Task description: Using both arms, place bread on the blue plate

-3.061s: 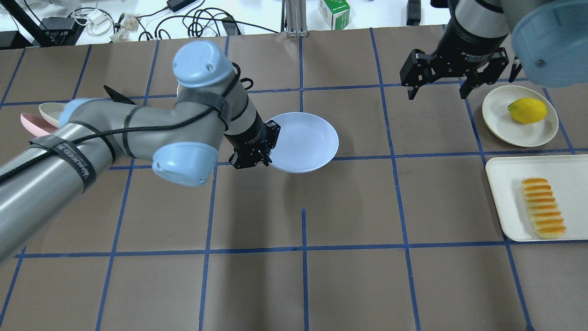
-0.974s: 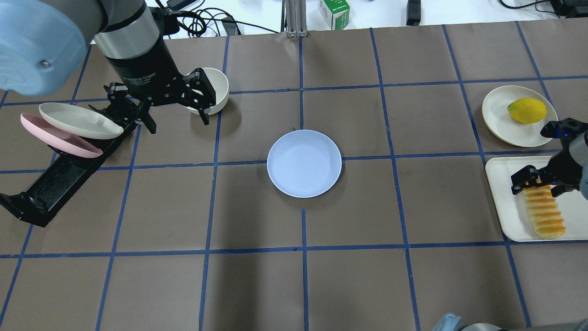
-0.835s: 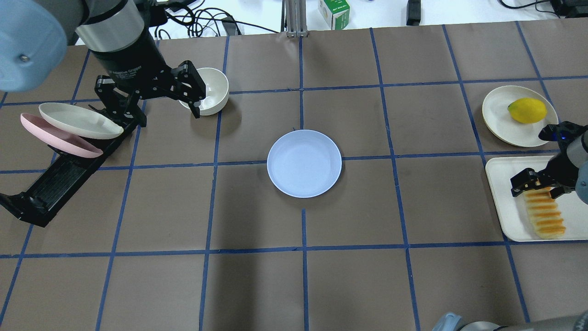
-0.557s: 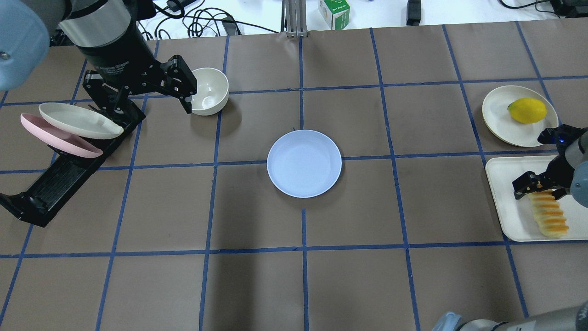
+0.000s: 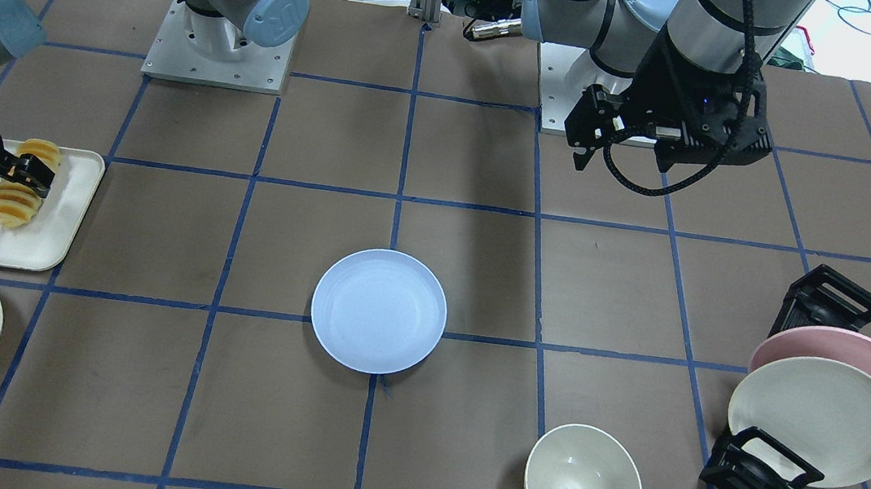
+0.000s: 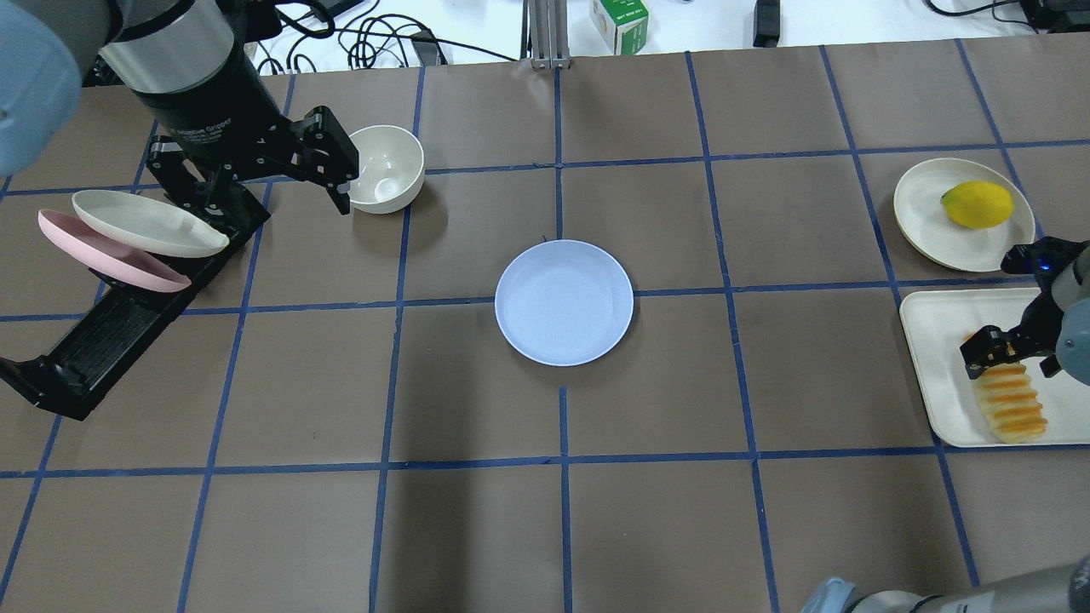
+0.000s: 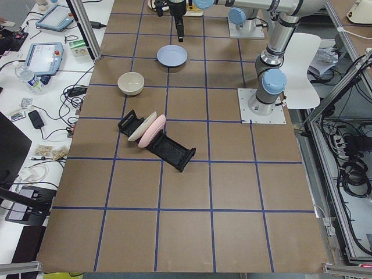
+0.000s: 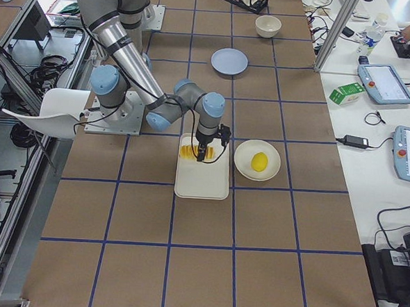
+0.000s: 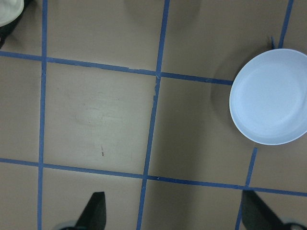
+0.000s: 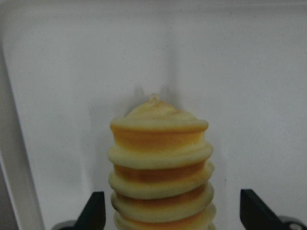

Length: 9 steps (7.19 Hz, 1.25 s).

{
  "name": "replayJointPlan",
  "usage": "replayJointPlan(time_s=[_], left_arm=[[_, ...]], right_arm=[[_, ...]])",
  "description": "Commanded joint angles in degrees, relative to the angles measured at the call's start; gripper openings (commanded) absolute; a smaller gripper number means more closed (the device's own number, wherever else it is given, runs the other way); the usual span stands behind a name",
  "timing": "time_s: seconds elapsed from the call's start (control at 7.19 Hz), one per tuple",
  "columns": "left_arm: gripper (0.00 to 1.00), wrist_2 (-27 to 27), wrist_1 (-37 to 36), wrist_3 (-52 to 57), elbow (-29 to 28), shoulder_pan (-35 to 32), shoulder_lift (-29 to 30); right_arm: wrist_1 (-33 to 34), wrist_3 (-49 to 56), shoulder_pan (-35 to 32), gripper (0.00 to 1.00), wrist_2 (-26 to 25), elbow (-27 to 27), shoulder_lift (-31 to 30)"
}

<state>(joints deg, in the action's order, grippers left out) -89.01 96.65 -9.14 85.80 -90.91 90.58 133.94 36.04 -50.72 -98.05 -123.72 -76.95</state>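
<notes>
Right now the right tool [image 10: 175,213] is down over the bread [image 10: 160,158]. Its jaws are apart, one finger on each side of the loaf, with a strip of white showing between each finger and the crust. Not yet clamped. Judged as a straddle set up to pinch across the narrow width, the easier grip on a long thing.

The bread lies flat on the white tray [image 6: 937,340] at the bench's right edge. It has ridged segments with orange-yellow tops, pale cream bands between them and a rounded tip. It looks soft and will likely give under a squeeze.

The blue plate [image 6: 564,302] is mid-bench, empty and well apart from the tray. Central, presumably so either arm can reach it.

The left tool [image 6: 255,183] hangs over the far left, jaws wide and holding nothing. It is high above bare bench, away from the white bowl [image 6: 387,170] and the plate rack [image 6: 102,340], probably parked clear of the carrying path.
</notes>
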Motion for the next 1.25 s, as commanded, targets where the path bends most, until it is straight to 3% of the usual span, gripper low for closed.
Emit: replayJointPlan(time_s=[0.0, 0.14, 0.42, 0.56, 0.7, 1.11], left_arm=[[1.0, 0.1, -0.6, -0.1, -0.9, 0.2, 0.5], [1.0, 0.1, -0.6, -0.1, -1.0, 0.2, 0.3], [1.0, 0.1, -0.6, -0.1, -0.9, 0.4, -0.2], [1.0, -0.1, -0.5, -0.1, -0.8, 0.4, -0.4], [1.0, 0.0, -0.6, -0.1, -0.7, 0.4, -0.5], [1.0, 0.0, -0.7, -0.1, -0.7, 0.5, -0.6]], right_arm=[[-0.2, -0.1, 0.0, 0.29, 0.2, 0.1, 0.0], [-0.3, -0.4, 0.0, 0.0, 0.3, 0.1, -0.4], [-3.1, -0.2, -0.2, 0.0, 0.5, 2.1, -3.8], [-10.6, -0.4, -1.3, 0.0, 2.6, 5.0, -9.7], [-19.2, -0.9, -4.6, 0.0, 7.2, 7.4, -13.5], [-20.3, -5.9, -22.8, 0.0, 9.3, 10.4, -15.7]])
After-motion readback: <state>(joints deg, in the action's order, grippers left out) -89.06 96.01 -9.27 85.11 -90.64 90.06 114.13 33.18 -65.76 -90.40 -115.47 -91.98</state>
